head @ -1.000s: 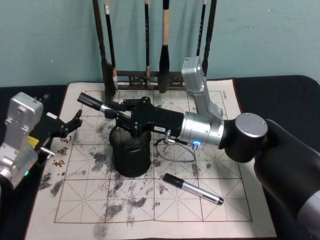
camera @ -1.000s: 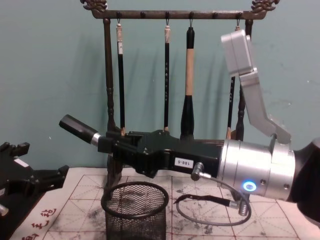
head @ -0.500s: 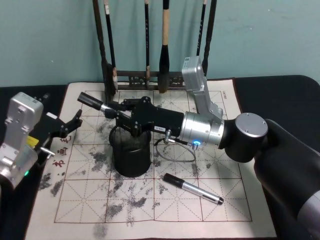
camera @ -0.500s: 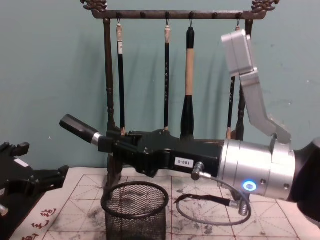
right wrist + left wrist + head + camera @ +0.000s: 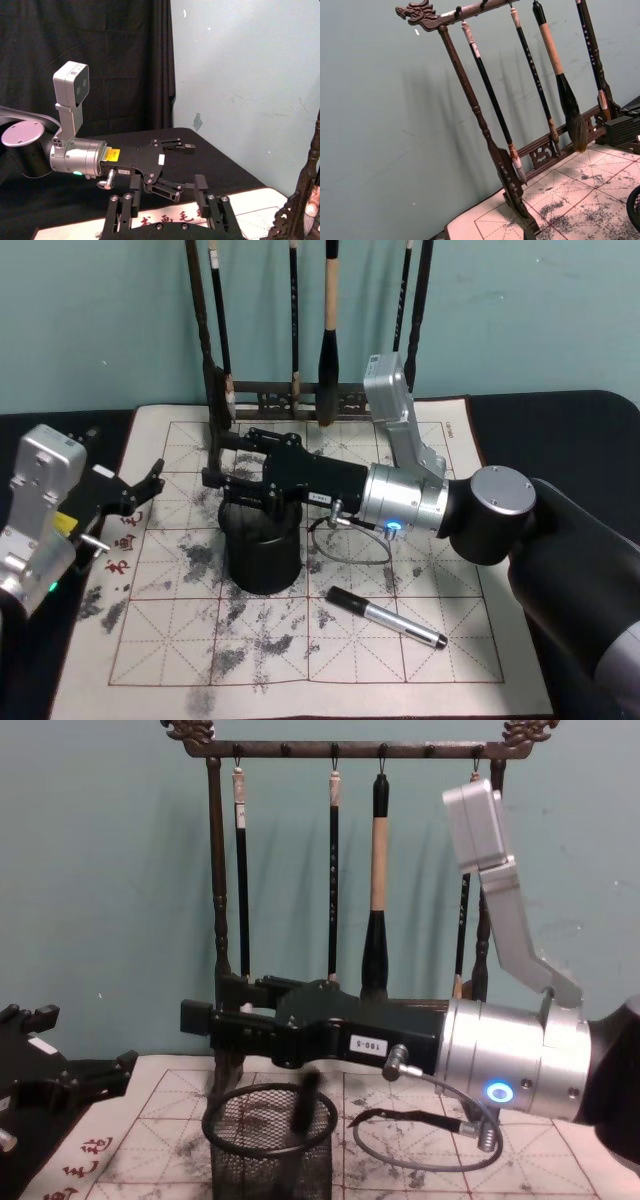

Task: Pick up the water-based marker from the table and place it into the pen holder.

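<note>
We see the right gripper (image 5: 213, 458), jaws wide, over the black wire-mesh cylindrical pen holder (image 5: 268, 1165); the slim dark marker (image 5: 303, 1101) leans inside it. Left gripper (image 5: 135, 495), jaws apart, sits at the left edge of the ink-stained grid mat (image 5: 300, 660).

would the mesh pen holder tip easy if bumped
Probably light: the pen holder is open wire mesh, so the right hand, open just above it, could slide it on the mat. Tipping seems less likely: it looks squat and wide.
</note>
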